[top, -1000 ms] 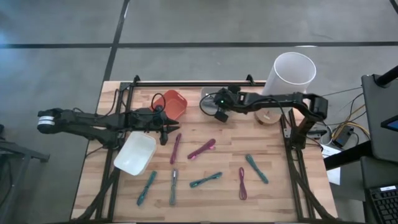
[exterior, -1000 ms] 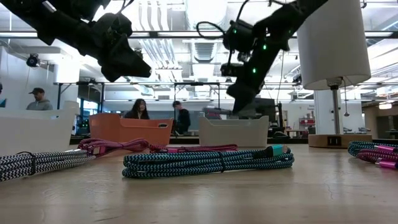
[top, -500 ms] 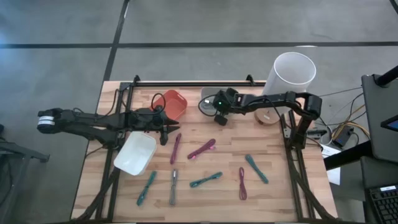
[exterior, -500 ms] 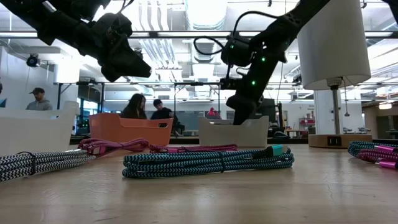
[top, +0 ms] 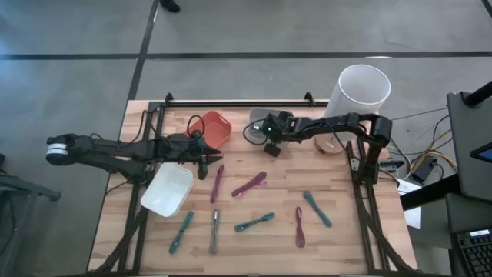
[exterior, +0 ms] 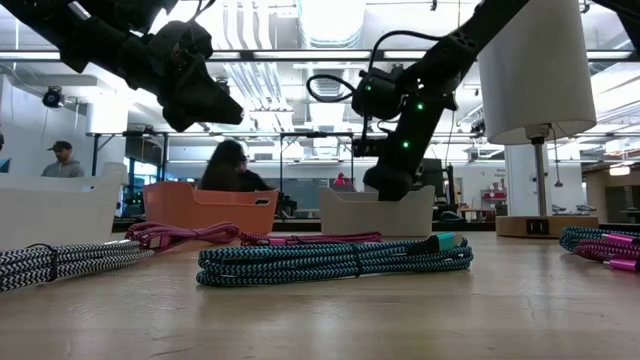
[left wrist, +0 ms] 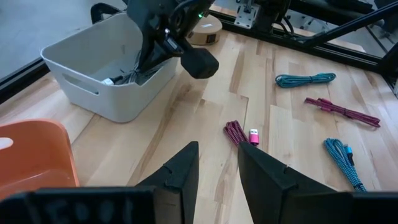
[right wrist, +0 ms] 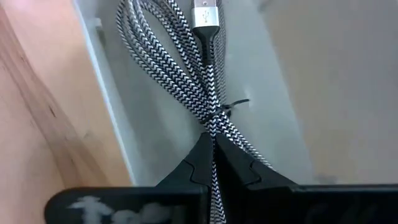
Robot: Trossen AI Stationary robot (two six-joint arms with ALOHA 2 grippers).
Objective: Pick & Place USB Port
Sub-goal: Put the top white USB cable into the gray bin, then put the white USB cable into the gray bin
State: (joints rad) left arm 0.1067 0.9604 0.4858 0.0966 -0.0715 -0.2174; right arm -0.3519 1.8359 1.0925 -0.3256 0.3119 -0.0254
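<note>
Black-and-white braided USB cable (right wrist: 198,81), bundled with a tie, hangs into the grey bin (left wrist: 93,74) at the far side of the table; silver plug end lies against the bin floor. Right gripper (right wrist: 213,163) has its fingers pinched tight on the bundle, down inside the bin; in the high view the right gripper (top: 270,137) sits at the bin's near edge. Left gripper (top: 206,163) waits over the table near the orange bin (top: 214,128), fingers (left wrist: 180,174) spread apart, nothing between them. Surface: pale wooden plank tabletop (top: 338,246) with black rail framing. A white bin (top: 167,190) sits near the left arm. Loose cables scattered over the near half: magenta (top: 249,185), teal (top: 254,222), another teal one (top: 317,208), a dark red one (top: 298,226). White cylindrical lamp shade (top: 360,92) on a round wooden base at the far right corner. Room beyond, low view: open workshop, ceiling strip lights, a person in a cap (exterior: 60,160) far off, another person (exterior: 226,166) behind the orange bin.
</note>
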